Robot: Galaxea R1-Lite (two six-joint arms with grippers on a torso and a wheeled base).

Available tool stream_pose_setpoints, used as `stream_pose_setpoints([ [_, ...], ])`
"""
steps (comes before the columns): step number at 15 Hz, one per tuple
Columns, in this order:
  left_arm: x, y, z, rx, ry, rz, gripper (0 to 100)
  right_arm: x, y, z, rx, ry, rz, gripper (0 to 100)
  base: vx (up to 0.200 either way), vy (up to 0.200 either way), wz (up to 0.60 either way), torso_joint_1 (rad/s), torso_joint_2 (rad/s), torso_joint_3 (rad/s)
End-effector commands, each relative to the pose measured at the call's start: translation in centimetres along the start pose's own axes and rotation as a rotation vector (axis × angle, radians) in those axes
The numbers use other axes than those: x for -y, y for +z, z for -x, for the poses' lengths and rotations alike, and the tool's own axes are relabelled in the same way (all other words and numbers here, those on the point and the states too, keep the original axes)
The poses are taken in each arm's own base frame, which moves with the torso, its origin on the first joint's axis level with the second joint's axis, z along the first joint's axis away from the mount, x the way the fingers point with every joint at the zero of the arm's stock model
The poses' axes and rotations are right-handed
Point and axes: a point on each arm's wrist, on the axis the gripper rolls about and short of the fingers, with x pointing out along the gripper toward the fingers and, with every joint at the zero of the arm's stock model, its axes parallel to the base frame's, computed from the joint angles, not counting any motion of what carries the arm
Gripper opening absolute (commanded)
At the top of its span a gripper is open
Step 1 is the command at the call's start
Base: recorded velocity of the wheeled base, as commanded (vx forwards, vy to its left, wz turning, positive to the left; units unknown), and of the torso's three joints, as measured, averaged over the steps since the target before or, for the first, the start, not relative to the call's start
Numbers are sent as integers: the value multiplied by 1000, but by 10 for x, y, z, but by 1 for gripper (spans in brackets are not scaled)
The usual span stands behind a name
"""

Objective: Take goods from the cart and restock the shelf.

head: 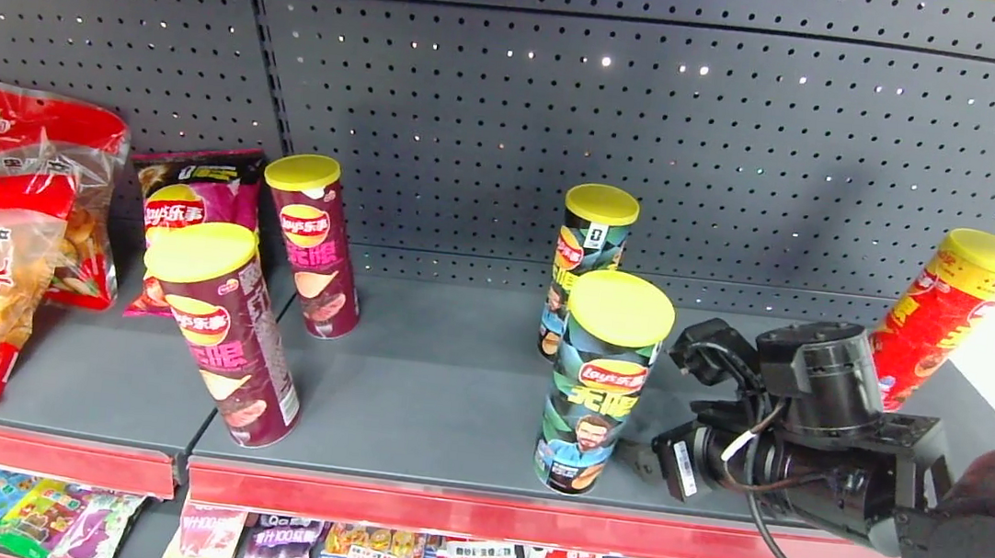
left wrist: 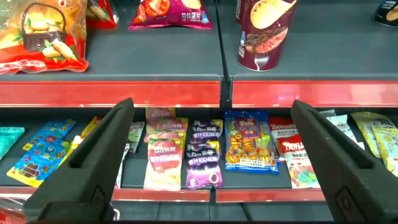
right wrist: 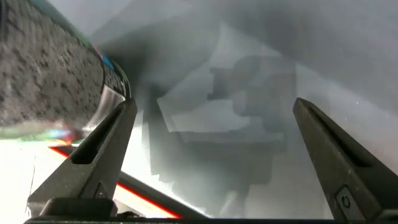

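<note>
Our right gripper (right wrist: pixel 212 106) stands open with nothing between its fingers, just beside the front green can (head: pixel 601 392). In the wrist view the can's side lies close by one finger, and we cannot tell whether they touch. The can stands upright near the red front edge of the shelf (head: pixel 440 384), before a second green can (head: pixel 591 252), with a red can (head: pixel 953 304) off to the right and a maroon can (head: pixel 224 333) well to the left. We judge this can not yet in place, so the step in hand is to nudge it left. We should push gently, fingers kept wide, since a tall can so near the edge would tip easily. Our left gripper (left wrist: pixel 211 104) is likewise open and empty, facing the lower tier's packets (left wrist: pixel 205 155).
</note>
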Motion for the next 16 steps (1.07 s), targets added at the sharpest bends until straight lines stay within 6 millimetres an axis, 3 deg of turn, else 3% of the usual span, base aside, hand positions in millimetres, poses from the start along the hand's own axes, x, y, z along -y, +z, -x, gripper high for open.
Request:
stream_pose_setpoints([
  [1,0,0,0,-1,0,0,100,-2,2,-1,5,4,3,100,0,0,0,0,0,0],
  [16,0,0,0,-1,0,0,100,-9,10,-8,21,15,12,100,0,0,0,0,0,0],
])
